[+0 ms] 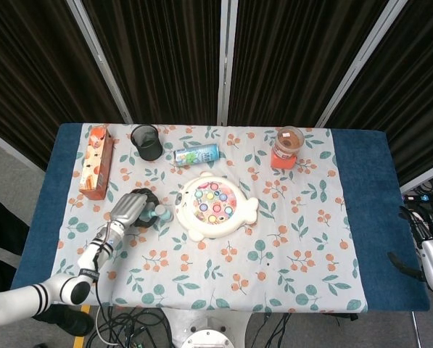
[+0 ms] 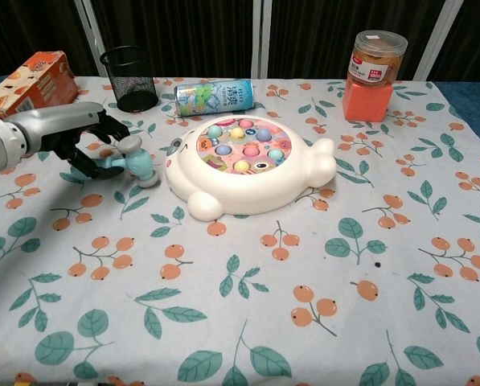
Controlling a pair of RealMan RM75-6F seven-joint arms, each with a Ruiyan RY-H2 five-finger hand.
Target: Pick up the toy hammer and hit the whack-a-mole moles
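Teal toy hammer (image 2: 131,165) is lying on the floral tablecloth (image 2: 304,305), just left of the whack-a-mole game (image 2: 244,165), head end nearest the game's white edge. Left hand (image 2: 83,141) is sitting over the handle, dark fingers (image 2: 103,169) curling around it; in the chest view they are wrapping under and over the handle, so it is gripping the hammer, though the hammer's head is looking like it is touching the cloth. Head view is showing the same: left hand (image 1: 131,209) covering the handle, teal head (image 1: 158,214) poking out toward the game (image 1: 215,206).

Game is sitting mid-table, white fish-shaped body with coloured moles (image 2: 244,145) in a pink round panel on top.

Right hand (image 1: 428,250) is hanging off the table's right edge in the head view, only partly in frame; cannot tell how its fingers are lying.

Other items along the back edge: orange carton (image 2: 26,80) at far left, black mesh cup (image 2: 129,78) beside it, a drink can (image 2: 214,96) lying on its side behind the game, and a clear jar (image 2: 375,56) standing on an orange box (image 2: 367,100) at back right. Blue table cover (image 1: 379,188) is showing past the cloth on both sides.
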